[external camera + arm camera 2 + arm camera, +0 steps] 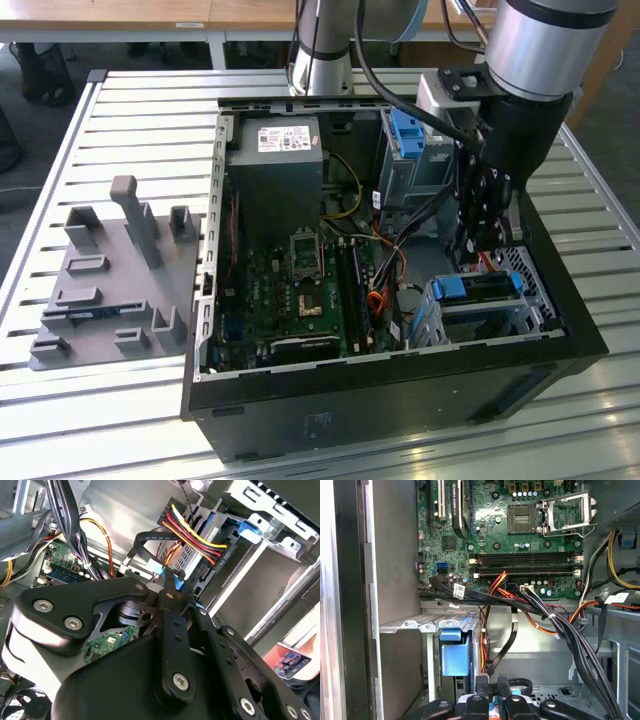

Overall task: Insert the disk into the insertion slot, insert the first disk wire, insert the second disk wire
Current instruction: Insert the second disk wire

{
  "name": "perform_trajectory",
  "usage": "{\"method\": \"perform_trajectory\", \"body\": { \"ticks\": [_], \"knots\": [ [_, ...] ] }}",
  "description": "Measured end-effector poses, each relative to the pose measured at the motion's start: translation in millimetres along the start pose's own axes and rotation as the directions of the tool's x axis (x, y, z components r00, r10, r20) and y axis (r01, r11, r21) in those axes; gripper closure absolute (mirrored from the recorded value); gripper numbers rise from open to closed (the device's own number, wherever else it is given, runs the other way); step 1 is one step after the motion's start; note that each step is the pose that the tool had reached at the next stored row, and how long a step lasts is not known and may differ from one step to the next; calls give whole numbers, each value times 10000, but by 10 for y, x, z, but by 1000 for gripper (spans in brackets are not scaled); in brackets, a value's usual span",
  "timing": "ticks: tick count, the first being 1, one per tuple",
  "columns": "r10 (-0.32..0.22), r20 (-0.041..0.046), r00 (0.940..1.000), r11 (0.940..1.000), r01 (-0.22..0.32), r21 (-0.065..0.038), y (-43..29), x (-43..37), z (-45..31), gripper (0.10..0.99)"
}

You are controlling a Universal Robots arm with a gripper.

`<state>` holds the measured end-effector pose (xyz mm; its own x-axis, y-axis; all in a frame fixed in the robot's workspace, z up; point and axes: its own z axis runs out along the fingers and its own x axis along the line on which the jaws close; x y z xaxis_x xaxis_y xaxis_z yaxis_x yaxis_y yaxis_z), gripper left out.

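The disk [478, 287], in its blue carrier, lies in the insertion slot [527, 312], a low perforated metal cage at the case's front corner on the exterior view's right. My gripper [482, 250] hangs just behind the disk's rear end. A bundle of red, yellow and black wires [192, 535] ends in a black plug [220, 559] seated against the disk's back. In both wrist views my gripper [168, 579] [491, 684] is shut on the blue-tipped end of a flat black wire [150, 537] [506, 647], close beside that plug.
The open case [400, 385] holds the motherboard [300, 290], the power supply [275, 170] and a taller cage with a blue latch [405, 140]. Loose black cable bundles [570, 635] cross near the gripper. A grey fixture plate [115, 280] lies outside on the slatted table.
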<state>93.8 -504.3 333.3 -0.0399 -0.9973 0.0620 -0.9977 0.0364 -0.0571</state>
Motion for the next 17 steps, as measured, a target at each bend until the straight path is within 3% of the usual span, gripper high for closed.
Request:
{"method": "perform_trajectory", "body": {
  "ticks": [5, 6, 10, 14, 15, 17],
  "knots": [
    [-9, 12, 10000, 10000, 9, 0, -2, 29, -3, 890],
    [-5, 103, 9999, 10000, 5, -3, -3, 41, -3, 890],
    [36, 799, 9968, 10000, -33, -32, -4, 88, 1, 890],
    [79, 1523, 9883, 10000, -70, -65, -5, 137, 3, 890],
    [84, 1619, 9868, 9999, -74, -67, -6, 154, 5, 890],
    [85, 1637, 9865, 10000, -76, -60, -7, 186, 6, 890]
  ]
}}
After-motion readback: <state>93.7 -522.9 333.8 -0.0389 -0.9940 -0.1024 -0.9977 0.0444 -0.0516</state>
